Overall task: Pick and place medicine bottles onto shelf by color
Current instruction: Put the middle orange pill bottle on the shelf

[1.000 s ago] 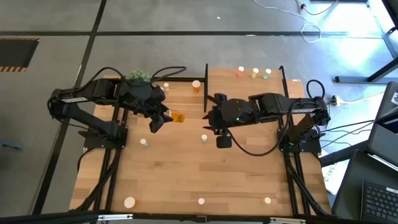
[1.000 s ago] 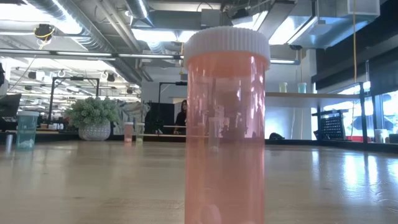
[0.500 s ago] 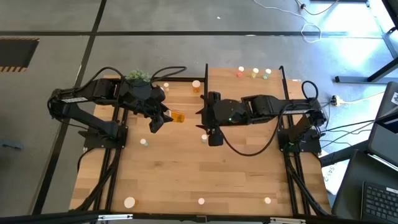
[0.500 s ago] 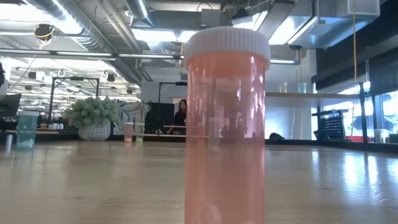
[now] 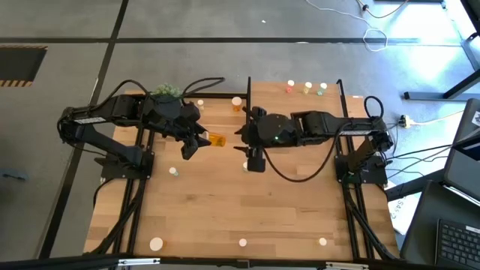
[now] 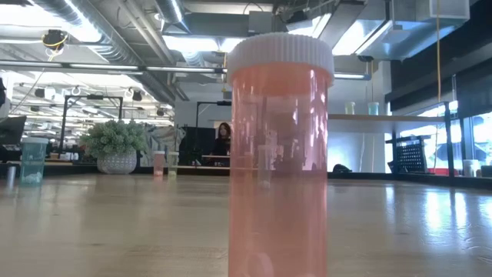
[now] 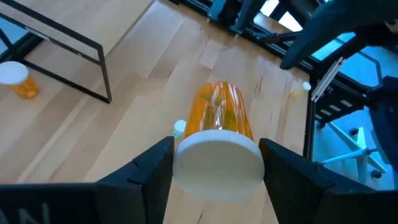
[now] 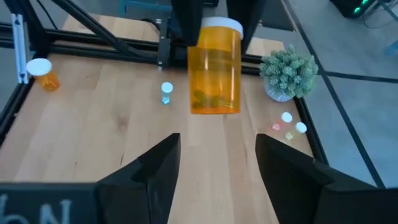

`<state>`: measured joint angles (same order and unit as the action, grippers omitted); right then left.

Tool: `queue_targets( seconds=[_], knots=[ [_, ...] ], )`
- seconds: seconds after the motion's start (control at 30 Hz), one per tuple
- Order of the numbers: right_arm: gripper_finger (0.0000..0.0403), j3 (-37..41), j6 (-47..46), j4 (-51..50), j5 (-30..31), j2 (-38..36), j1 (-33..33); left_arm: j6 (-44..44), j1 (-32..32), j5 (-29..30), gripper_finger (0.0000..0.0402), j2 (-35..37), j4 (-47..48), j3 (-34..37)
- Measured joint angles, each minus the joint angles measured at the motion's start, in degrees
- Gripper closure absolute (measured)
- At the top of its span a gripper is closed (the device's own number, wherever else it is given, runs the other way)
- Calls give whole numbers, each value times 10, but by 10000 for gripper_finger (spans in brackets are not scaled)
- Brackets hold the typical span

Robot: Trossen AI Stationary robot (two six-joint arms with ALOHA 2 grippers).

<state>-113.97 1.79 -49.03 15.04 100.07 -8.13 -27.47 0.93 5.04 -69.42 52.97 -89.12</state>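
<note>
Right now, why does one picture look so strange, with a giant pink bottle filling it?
Low view: a pink bottle stands right at the lens, so it looms huge and soft; ceiling lights glare behind. Left wrist view: blue-tinted at one edge, the orange bottle close and sharp.

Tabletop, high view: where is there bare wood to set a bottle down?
Free: the wide strip between the small bottle under the left pincer and the three caps along the near edge. Crowded: the middle, where the left pincer holds the orange bottle beside the right pincer.
</note>
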Motion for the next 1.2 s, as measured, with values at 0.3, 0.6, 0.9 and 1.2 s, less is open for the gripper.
queue_targets(
  seconds=[0.3, 0.6, 0.9, 1.2],
  knots=[
    [192, -42, 4, -70, -1, -8, 1, 13, -10, 16, 193, -9, 0, 0],
    [192, -149, -18, -191, -1, -10, 1, 56, -69, 7, 193, -7, -49, 0],
    [192, -207, -45, -256, -1, -34, 1, 117, -133, -5, 193, -8, -127, 0],
    [192, -202, -77, -265, -1, -73, 1, 197, -170, -10, 193, -101, -109, -125]
  ],
)
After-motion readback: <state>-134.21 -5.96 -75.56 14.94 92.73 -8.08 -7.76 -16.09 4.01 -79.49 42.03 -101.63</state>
